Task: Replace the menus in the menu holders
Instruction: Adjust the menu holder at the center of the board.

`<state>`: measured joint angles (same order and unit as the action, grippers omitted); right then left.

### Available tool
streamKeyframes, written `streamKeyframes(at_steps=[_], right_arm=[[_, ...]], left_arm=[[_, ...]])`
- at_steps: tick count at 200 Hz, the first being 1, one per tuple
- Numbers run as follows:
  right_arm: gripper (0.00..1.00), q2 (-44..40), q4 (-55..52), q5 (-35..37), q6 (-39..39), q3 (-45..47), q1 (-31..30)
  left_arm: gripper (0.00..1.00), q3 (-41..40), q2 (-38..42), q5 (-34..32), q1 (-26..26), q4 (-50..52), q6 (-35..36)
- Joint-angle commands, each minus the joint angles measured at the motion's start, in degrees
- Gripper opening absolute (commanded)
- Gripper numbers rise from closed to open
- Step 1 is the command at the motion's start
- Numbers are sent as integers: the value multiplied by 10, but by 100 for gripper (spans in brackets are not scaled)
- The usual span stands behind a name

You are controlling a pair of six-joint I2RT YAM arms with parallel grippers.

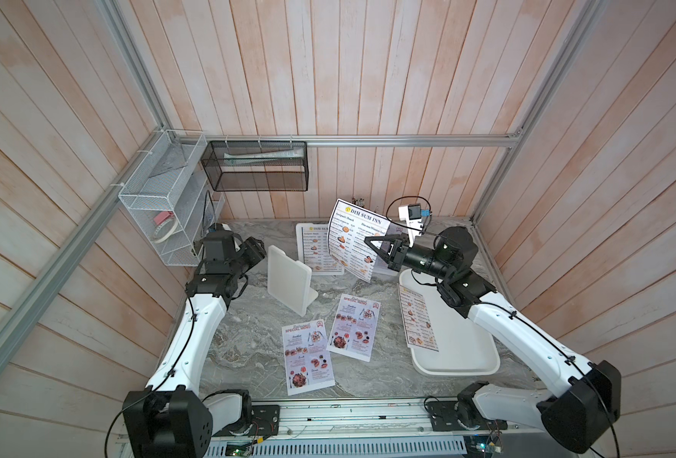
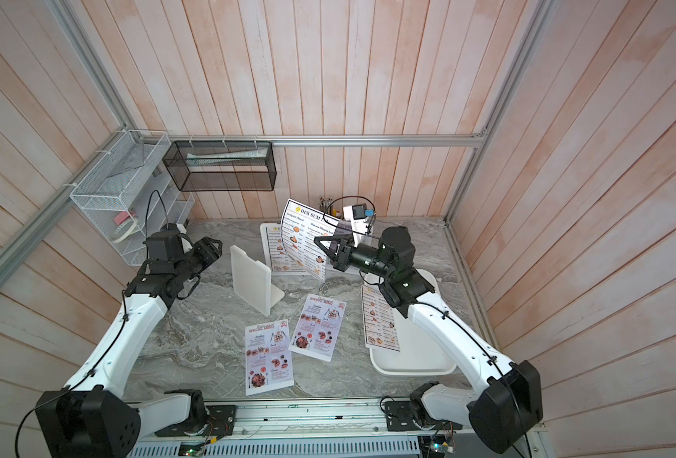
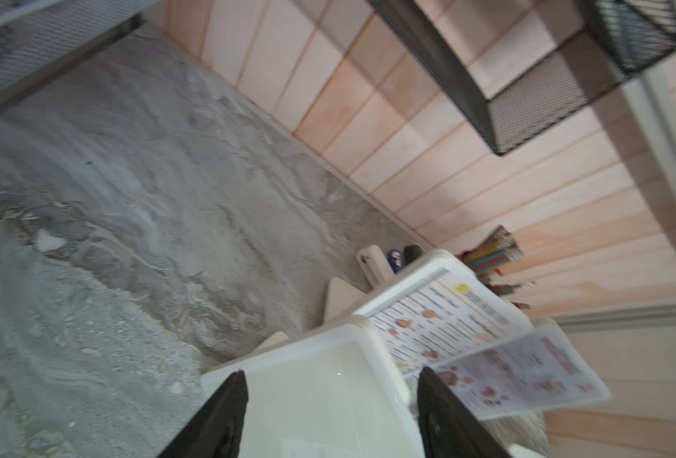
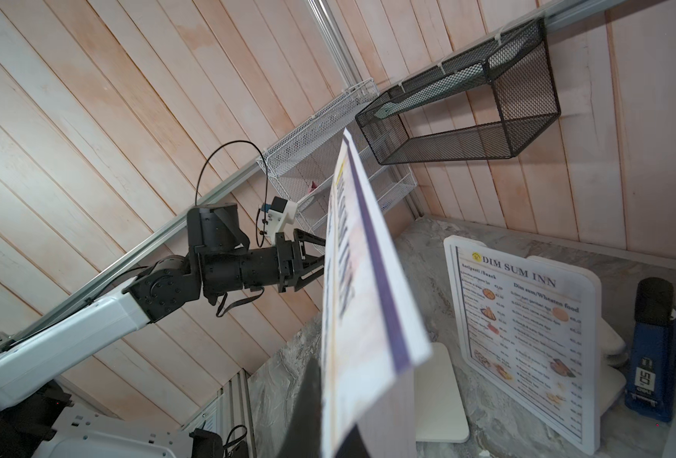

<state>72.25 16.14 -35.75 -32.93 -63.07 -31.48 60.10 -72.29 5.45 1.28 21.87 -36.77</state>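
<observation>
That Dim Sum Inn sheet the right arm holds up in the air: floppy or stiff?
Probably fairly stiff: pinched at one edge by the right pincer, the held menu stands nearly flat, only its lower corner curling. Likely light, since that edge grip carries it. Swung fast, it may bend.

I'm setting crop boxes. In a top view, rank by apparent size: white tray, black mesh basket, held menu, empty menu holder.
white tray
black mesh basket
held menu
empty menu holder
Last two look close; the menu hangs nearer the camera.
</observation>
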Motion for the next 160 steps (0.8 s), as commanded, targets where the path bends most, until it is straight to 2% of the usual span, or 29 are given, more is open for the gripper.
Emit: streamKeyframes(at_steps=[1, 41, 160], right_arm=[[0, 25, -33, 50, 24, -31, -22], [0, 65, -57, 108, 60, -81, -69], [0, 92, -53, 144, 54, -118, -123]], left_arm=[[70, -41, -39, -24, 4, -7, -12], [69, -69, -74, -17, 5, -38, -21], [69, -64, -161, 39, 5, -125, 8]])
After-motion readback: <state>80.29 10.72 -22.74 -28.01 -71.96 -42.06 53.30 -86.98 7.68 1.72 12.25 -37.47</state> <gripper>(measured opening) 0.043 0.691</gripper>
